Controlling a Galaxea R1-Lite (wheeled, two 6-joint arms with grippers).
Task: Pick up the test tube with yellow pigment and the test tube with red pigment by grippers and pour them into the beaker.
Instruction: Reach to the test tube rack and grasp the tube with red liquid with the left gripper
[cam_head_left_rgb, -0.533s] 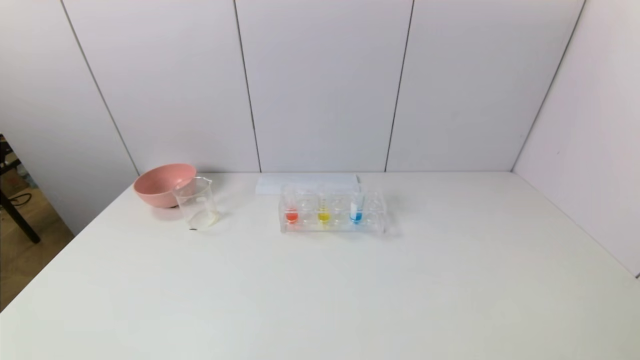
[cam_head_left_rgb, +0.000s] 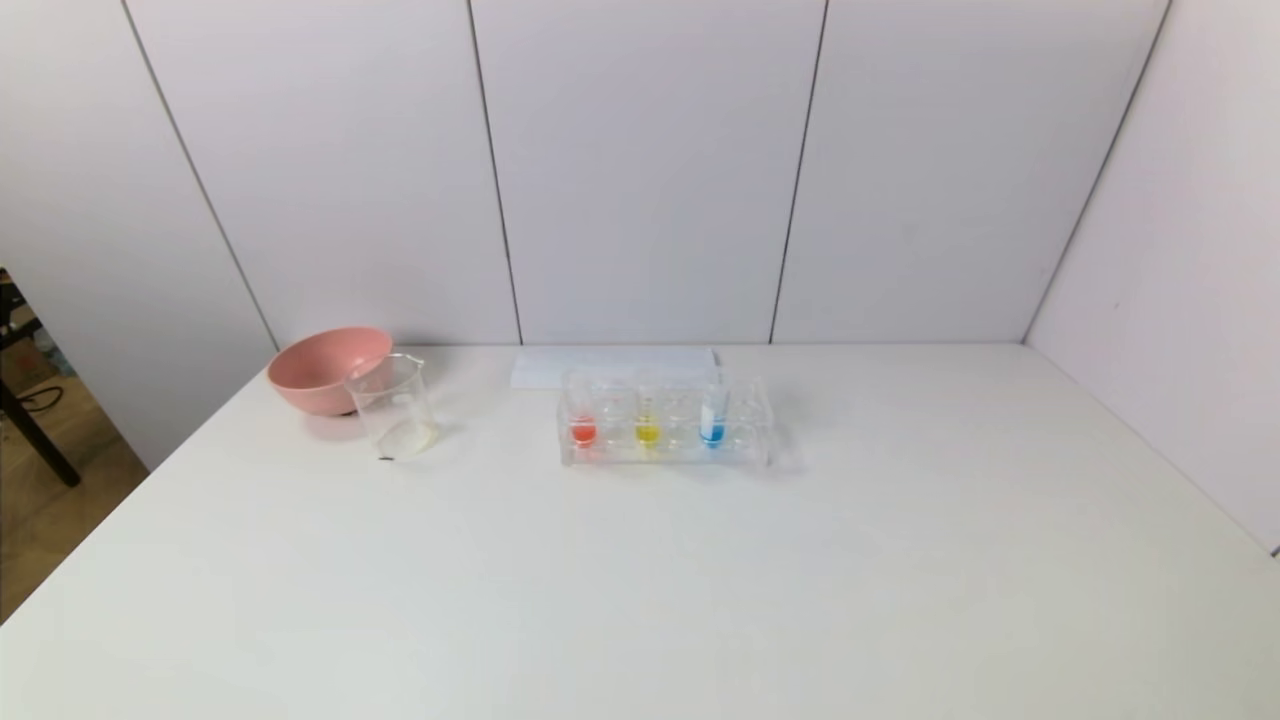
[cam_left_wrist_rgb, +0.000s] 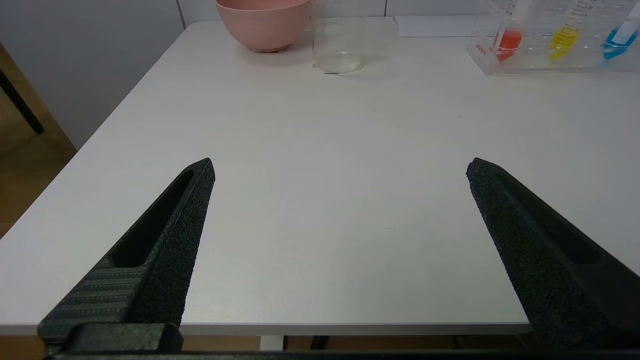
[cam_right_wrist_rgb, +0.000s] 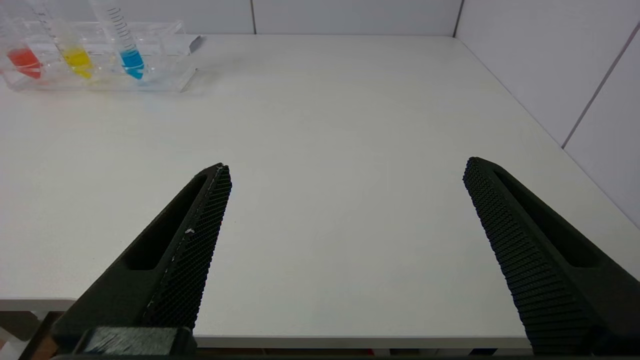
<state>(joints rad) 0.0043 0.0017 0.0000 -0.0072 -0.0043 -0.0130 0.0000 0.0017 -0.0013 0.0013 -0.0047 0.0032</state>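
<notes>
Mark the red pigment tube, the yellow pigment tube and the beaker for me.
test tube with red pigment (cam_head_left_rgb: 583, 433), head view, on its red liquid tip.
test tube with yellow pigment (cam_head_left_rgb: 648, 433), head view, on its yellow liquid tip.
beaker (cam_head_left_rgb: 395, 405), head view, on its glass wall.

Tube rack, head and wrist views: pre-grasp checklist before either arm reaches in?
1. Red-pigment tube seated in the rack: ok.
2. Yellow-pigment tube seated beside it, apart from the blue tube: ok.
3. Beaker upright, on the robot's left of the rack, just in front of the pink bowl: ok.
4. Left gripper jaws wide open, nothing held, at the table's near edge: ok.
5. Right gripper jaws wide open, nothing held, at the near edge: ok.
6. Tubes uncapped: cannot tell.
</notes>
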